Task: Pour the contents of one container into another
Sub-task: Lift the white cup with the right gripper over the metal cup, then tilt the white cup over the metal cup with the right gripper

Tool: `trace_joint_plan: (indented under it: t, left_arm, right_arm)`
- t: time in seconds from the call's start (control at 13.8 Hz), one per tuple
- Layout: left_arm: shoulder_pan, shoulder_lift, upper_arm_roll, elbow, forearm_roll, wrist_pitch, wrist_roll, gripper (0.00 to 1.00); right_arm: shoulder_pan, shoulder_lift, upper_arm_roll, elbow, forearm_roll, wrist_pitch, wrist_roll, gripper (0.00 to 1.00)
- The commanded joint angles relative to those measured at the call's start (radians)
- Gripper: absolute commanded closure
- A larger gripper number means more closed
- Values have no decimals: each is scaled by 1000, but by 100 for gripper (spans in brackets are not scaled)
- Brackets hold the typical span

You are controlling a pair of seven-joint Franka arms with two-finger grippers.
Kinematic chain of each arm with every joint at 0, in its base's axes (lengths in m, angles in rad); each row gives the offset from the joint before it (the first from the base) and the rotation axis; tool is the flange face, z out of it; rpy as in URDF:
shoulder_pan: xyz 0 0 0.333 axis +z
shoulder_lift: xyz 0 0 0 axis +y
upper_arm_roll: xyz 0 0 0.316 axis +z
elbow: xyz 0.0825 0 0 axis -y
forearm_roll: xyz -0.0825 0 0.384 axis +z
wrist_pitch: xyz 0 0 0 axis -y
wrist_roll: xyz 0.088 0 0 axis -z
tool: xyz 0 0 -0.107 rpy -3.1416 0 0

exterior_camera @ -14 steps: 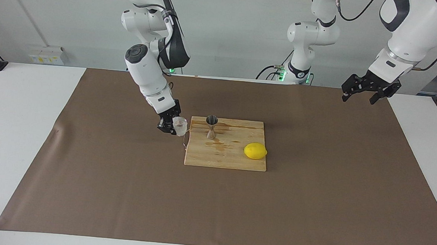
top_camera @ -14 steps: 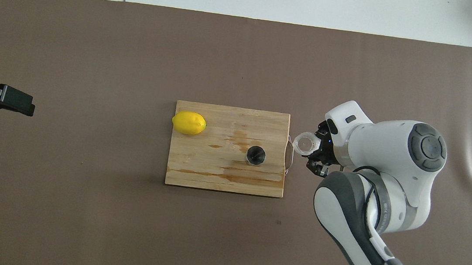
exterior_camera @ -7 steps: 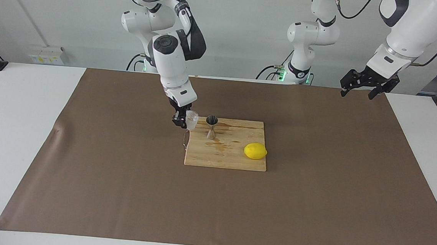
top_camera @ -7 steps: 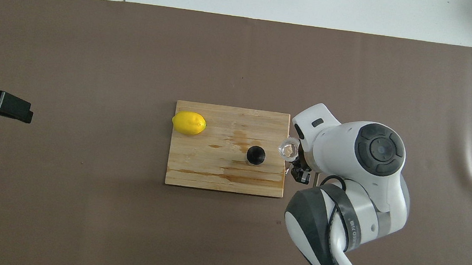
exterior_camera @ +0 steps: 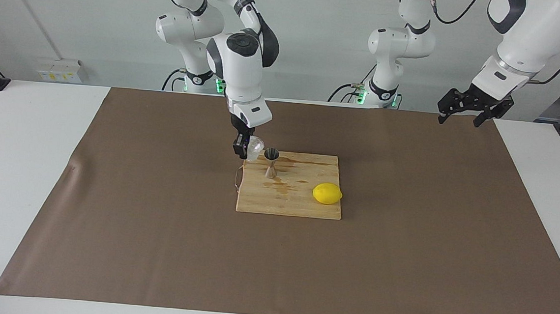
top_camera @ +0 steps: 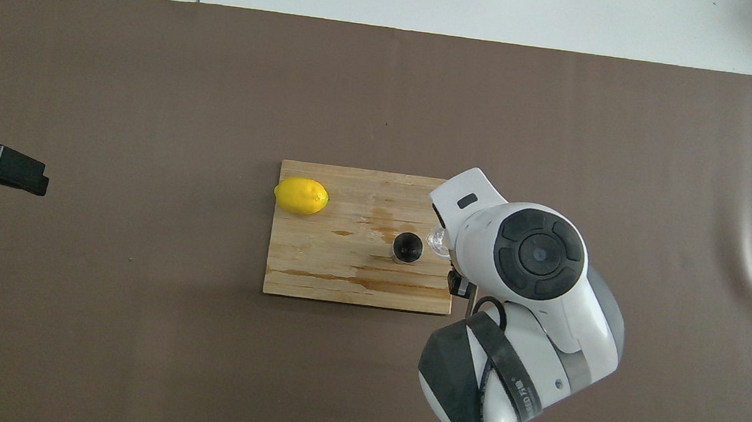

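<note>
In the facing view, just left of centre, the clear glass cup (exterior_camera: pixel 254 148) is clamped in the right gripper (exterior_camera: pixel 244 147) and tipped toward the silver jigger (exterior_camera: pixel 271 162), its mouth just beside the jigger's rim. The cup looks small, ribbed and whitish. The jigger is seen upright near the cutting board (exterior_camera: pixel 301 205) edge, with stains around it. A lemon (exterior_camera: pixel 327 194) lies near the board's lower right corner. At upper right, the left gripper (exterior_camera: pixel 468 111) is held spread wide above the brown mat (exterior_camera: pixel 156 242).
</note>
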Motion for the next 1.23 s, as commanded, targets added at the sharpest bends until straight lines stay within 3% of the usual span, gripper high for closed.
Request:
trace_joint_plan:
  t: [0.0, 1.16]
  left_arm:
    - [8, -16, -3, -6, 6, -13, 8, 0]
    - [8, -16, -3, -6, 6, -13, 8, 0]
  right_arm:
    - [6, 23, 2, 26, -55, -23, 31, 100]
    - [80, 72, 2, 69, -264, -91, 91, 100]
